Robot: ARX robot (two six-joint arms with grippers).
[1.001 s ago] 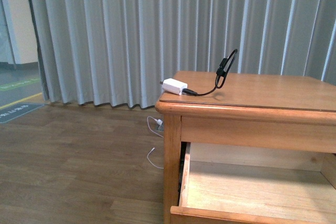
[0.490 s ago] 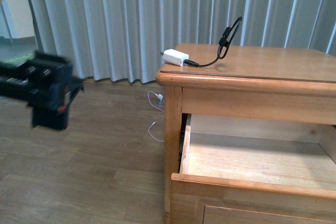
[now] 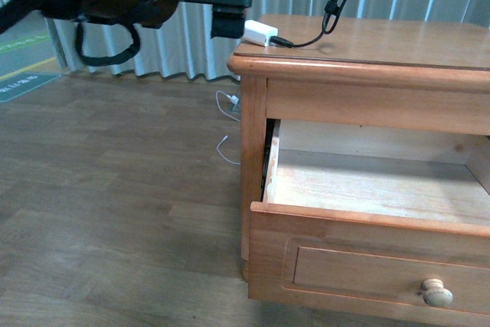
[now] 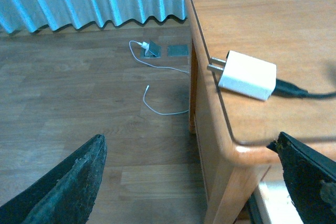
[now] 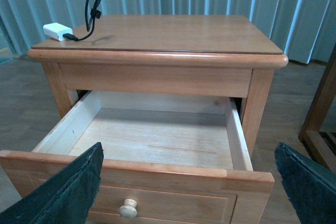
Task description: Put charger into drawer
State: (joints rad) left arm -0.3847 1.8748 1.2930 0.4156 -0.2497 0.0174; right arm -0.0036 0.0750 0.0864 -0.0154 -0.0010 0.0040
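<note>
Charger is lying at the left edge of the table, in the upper middle of the front view, with its metal pins pointing out past that edge. Its black cable is rising in a stiff loop behind it. The drawer is standing pulled out at the lower right of the frame, showing only bare wood inside.

The left claw is hanging just beside the charger, on its left in the frame, with jaws spread wide and holding nothing. The right claw is also spread and empty, facing the drawer.

The main danger seems to be a push instead of a grasp. The charger is sitting so close to the edge that a finger touching it from the wrong side could be sending it down to the floor. A finger coming too low could be striking the table rim. The springy cable could also be twisting the block in the grip, or be hanging over the drawer front after the release.
</note>
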